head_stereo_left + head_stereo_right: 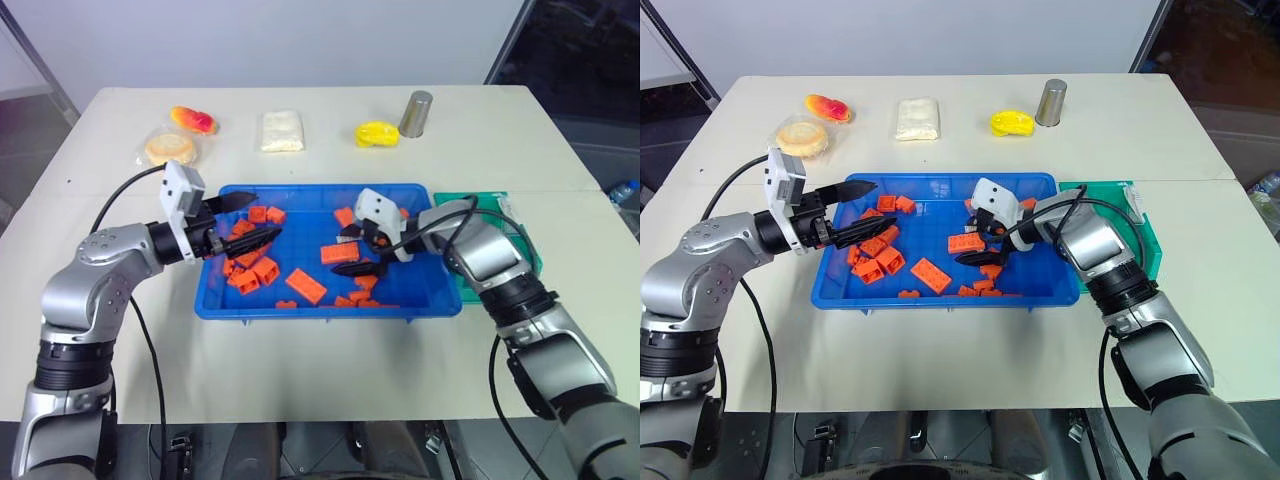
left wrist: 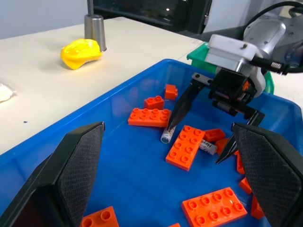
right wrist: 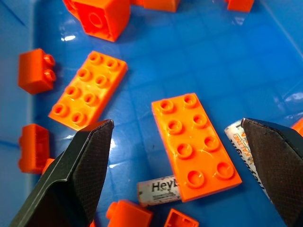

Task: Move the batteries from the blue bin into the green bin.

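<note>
The blue bin (image 1: 300, 312) sits mid-table, strewn with orange bricks (image 1: 305, 286). Two batteries lie on its floor on either side of an orange brick (image 3: 194, 144): one battery (image 3: 158, 189) pokes out from under the brick's end, the other battery (image 3: 241, 146) lies along its far side. My right gripper (image 1: 342, 252) hangs open just above them, its fingers (image 2: 180, 109) straddling the brick and both batteries. My left gripper (image 1: 265, 215) is open and empty over the bin's left part. Most of the green bin (image 1: 1145, 235), right of the blue one, is hidden by my right arm.
At the back of the table stand a grey metal can (image 1: 416, 113), a yellow object (image 1: 377, 133), a white packet (image 1: 281, 131), an orange-red fruit (image 1: 192, 120) and a wrapped bun (image 1: 168, 149). Arm cables hang beside both bins.
</note>
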Controlling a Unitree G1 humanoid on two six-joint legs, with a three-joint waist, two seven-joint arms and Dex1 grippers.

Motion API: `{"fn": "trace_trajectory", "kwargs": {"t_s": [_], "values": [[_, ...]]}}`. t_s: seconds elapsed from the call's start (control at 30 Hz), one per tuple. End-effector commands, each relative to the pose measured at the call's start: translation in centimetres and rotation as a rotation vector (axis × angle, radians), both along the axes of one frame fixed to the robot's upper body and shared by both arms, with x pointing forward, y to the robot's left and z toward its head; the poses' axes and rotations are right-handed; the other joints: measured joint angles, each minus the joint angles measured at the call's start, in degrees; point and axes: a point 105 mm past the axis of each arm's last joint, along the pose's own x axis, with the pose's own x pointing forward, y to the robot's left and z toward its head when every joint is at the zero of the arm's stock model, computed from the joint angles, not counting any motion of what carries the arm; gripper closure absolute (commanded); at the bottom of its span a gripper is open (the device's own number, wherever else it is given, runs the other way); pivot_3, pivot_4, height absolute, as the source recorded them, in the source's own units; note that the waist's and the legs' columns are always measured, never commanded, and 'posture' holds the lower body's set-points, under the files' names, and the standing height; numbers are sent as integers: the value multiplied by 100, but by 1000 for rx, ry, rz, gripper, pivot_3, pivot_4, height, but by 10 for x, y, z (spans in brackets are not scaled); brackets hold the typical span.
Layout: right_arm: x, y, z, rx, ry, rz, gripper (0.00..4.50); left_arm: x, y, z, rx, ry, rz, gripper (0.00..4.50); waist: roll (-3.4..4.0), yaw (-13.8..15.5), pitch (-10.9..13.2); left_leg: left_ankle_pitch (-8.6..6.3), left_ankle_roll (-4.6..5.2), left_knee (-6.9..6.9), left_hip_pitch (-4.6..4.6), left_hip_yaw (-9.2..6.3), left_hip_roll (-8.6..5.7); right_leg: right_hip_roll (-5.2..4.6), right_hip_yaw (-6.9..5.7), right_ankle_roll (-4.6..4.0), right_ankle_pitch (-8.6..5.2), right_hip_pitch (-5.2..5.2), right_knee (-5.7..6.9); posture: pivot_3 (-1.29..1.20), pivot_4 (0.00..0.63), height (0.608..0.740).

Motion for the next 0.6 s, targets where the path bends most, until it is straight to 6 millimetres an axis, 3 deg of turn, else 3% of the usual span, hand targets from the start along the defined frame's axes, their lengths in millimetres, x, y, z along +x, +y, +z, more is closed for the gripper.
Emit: {"fn": "trace_trajectory", "kwargs": {"t_s": [0.03,0.2,0.43,0.6], "values": [[1,5,8,-13,-47,36,943,-7,2,13,-4,-47,-9,0,0,0,0,0,0,0,0,1,0,-1,0,0,0,0,0,0,150,740],[2,5,6,-13,-43,36,3280,-16,7,10,49,-2,-51,0,0,-12,0,0,0,-2,1,1,0,0,0,0,0,-1,1,0,150,740],[7,8,19,7,-82,22,3315,-22,18,10,96,15,-56,0,1,-8,0,0,0,-1,1,1,0,1,0,-1,0,-1,1,0,150,740],[8,16,47,57,-141,23,3315,-30,22,7,117,32,-67,0,1,-8,0,0,0,-2,1,1,1,1,0,-1,0,-1,1,0,150,740]]}}
